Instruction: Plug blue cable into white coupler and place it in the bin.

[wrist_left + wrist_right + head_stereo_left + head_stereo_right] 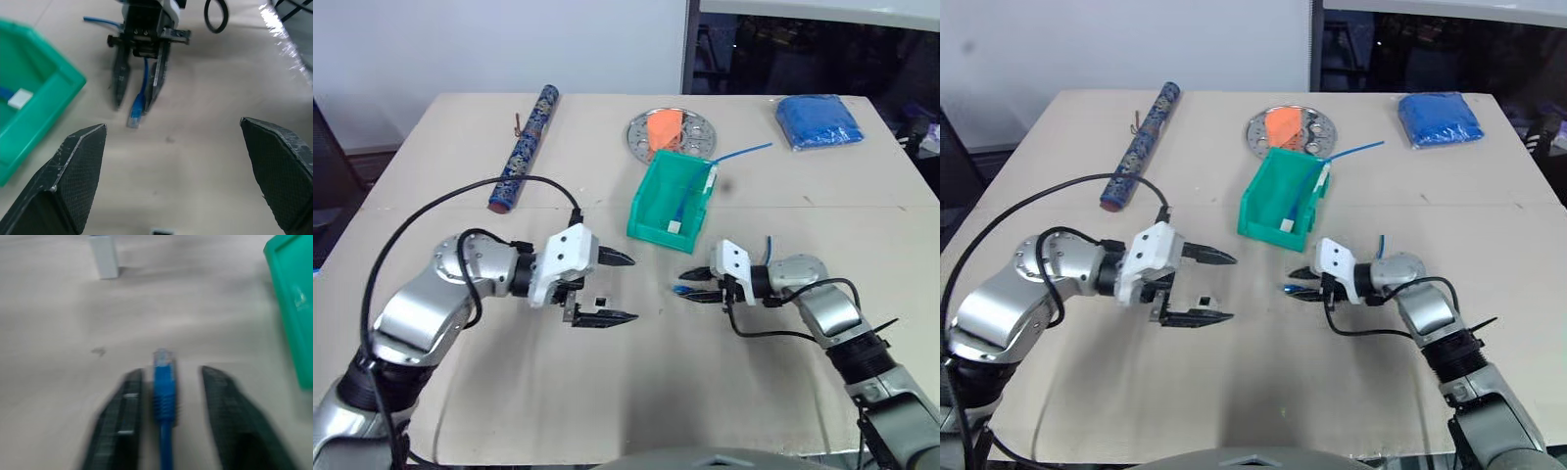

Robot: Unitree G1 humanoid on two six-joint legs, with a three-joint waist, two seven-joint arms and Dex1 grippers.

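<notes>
Left gripper has its fingers spread wide, nothing between them. White coupler sits on the table just beside its lower finger, partly blocked by it; touching or not is unclear.

Right gripper faces the left one. Blue cable lies between its fingers, plug tip poking past the tips. In the right wrist view there is a gap on one side, so a firm pinch can't be confirmed.

Bin sits just beyond both grippers, holding another blue cable with a white coupler on it; that cable's far end sticks out over the rim.
</notes>
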